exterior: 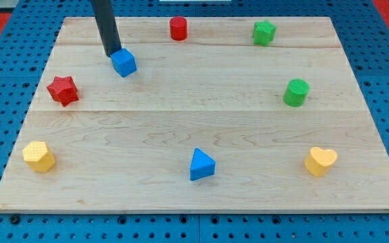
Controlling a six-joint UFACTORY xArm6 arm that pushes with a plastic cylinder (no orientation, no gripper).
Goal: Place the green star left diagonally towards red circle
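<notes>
The green star (264,32) sits near the view's top right of the wooden board (201,108). The red circle (178,28), a short cylinder, stands at the top middle, to the left of the star. My tip (113,53) is at the top left, touching or just beside the upper left of a blue cube (123,62). The tip is far to the left of the green star and left of the red circle.
A red star (63,90) lies at the left. A green cylinder (296,92) is at the right. A yellow hexagon-like block (39,156) is at the bottom left, a blue triangle (201,165) at the bottom middle, a yellow heart (320,161) at the bottom right.
</notes>
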